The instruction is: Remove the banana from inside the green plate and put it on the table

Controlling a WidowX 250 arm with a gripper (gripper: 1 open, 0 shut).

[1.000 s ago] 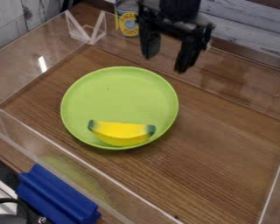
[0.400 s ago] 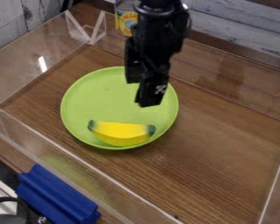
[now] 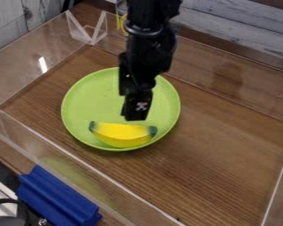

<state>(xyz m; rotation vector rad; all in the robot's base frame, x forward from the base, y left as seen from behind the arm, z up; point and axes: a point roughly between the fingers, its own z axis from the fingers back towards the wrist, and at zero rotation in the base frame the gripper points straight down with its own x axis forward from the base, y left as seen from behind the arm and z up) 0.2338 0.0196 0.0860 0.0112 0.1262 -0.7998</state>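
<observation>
Tool (image 3: 137,108) above banana (image 3: 123,134), its jaws apart; banana in green plate (image 3: 79,110).

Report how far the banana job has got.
Nothing looks finished: the banana lies inside the green plate, near its front edge. In hand is the approach, with the open jaws just above the banana and not gripping it. Left: grasp it, lift it out and put it on the table.

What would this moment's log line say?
gripper: open, above plate | banana: on plate, not held | table: banana not yet there
</observation>
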